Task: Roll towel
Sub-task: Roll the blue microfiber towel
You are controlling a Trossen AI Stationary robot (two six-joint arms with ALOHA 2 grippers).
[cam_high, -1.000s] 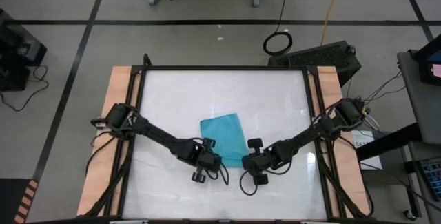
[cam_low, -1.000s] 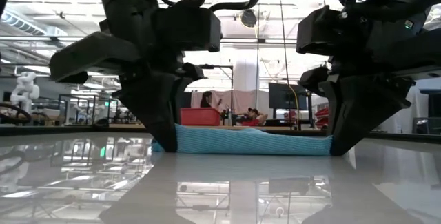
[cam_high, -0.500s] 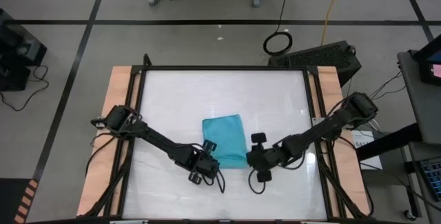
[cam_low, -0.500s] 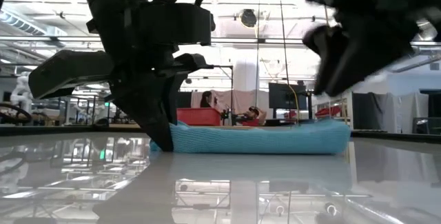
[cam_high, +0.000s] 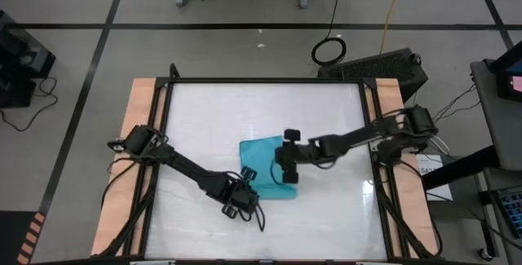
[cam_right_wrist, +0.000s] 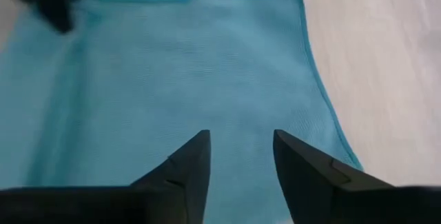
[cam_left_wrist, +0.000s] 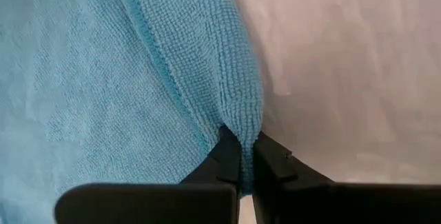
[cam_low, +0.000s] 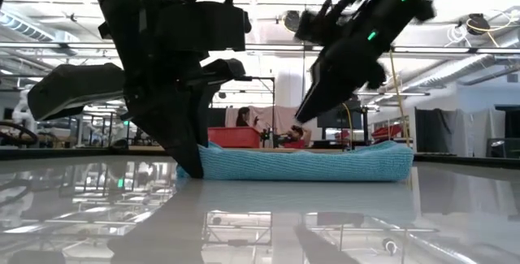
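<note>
The turquoise towel (cam_high: 265, 161) lies flat on the white table, its near edge a thick folded-over ridge (cam_low: 309, 162). My left gripper (cam_high: 246, 185) is down at the towel's near left corner and shut on that ridge. My right gripper (cam_high: 285, 169) hangs open above the towel's right half, well clear of it (cam_low: 317, 106). In the right wrist view its two fingers (cam_right_wrist: 241, 156) stand apart over the flat cloth (cam_right_wrist: 179, 79) and touch nothing. My left gripper pinches the left end of the towel's folded near edge (cam_left_wrist: 241, 124) between its two fingers (cam_left_wrist: 227, 156). The fingers come from above, pointing down at the table (cam_low: 188, 165). The fold has several layers. The rest of the towel lies slack on the table.
A raised dark frame (cam_high: 265, 81) runs round the white table, with wooden strips (cam_high: 143, 134) at the left and right. Bare tabletop lies far of the towel (cam_high: 261, 110) and on both sides. Beyond the table's far edge stands a red bin (cam_low: 236, 136).
My right gripper has opened and let go of the towel's near right corner. It has then risen and swung toward the far edge and the left, over the towel. The freed right end of the folded edge now rests on the table as a rounded roll.
</note>
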